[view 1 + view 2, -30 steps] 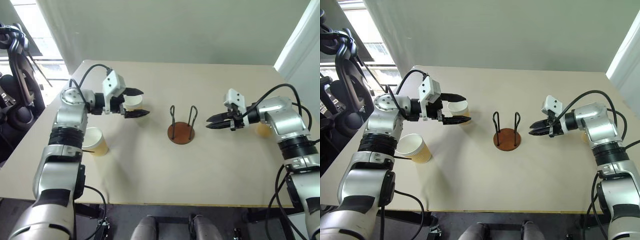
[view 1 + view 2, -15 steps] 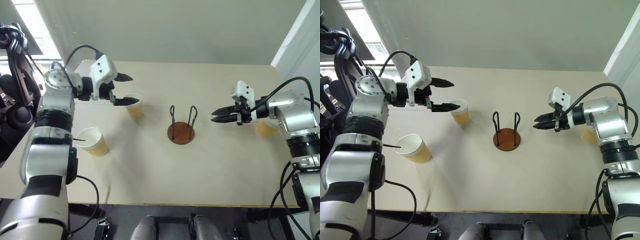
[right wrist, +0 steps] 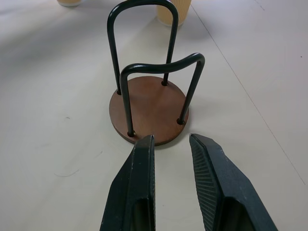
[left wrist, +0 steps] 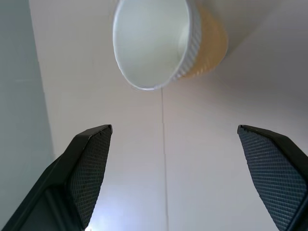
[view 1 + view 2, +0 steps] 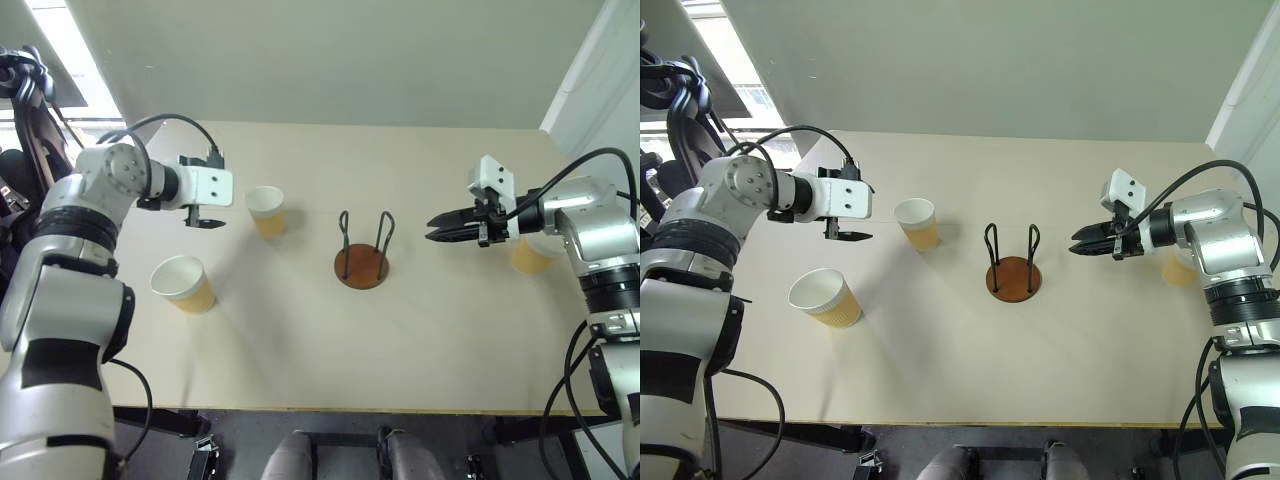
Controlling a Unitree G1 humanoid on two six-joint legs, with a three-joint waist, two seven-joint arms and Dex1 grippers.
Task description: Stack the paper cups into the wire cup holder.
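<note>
**Stacking not started: holder empty**

Beige table (image 5: 300, 340). Wire cup holder, reddish-brown disc base w/ two dark loops (image 5: 362, 262), centre, empty. Three tan paper cups apart: (image 5: 265, 209), (image 5: 183, 283), third (image 5: 527, 256) partly hidden, prob. upright. Left gripper (image 5: 847, 234) wide open, empty; right gripper (image 5: 443, 224) nearly closed, empty.

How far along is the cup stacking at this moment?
Nothing is stacked: the holder is empty. In hand: nothing; the left gripper, open, sits beside the middle cup; the right gripper, holding nothing, points at the holder. Left: all three cups, including the near-left cup and the right cup.
</note>
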